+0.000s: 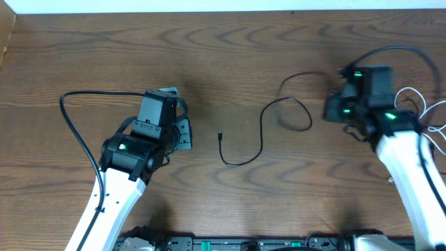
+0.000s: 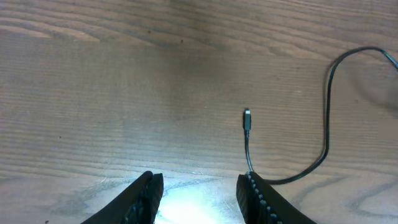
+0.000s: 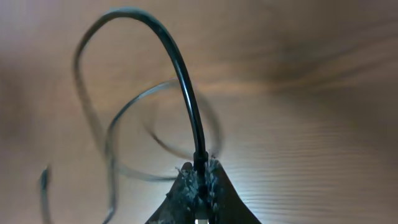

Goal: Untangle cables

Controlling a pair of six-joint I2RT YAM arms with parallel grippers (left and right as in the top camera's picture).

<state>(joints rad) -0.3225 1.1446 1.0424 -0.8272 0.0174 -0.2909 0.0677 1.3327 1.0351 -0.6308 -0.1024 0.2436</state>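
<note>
The black cable (image 1: 261,132) loops across the middle of the bench (image 1: 209,56); the right tool (image 3: 199,173) is clamped on one end. The left tool (image 2: 199,186) is part open and empty; the cable's plug (image 2: 247,119) lies just ahead.

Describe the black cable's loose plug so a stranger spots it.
On the wooden table, look mid-table, beside the open left gripper. The small plug lies free there, ending the thin black cable; its other end is pinched by the right gripper.

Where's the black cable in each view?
Overhead: black cable mid-table, curling rightward.
Left wrist: black cable right half, plug end mid-frame.
Right wrist: black cable arcs up from right gripper, jaws shut on it.
Shared landmark: plug end, overhead and left wrist; right wrist too blurred.
</note>
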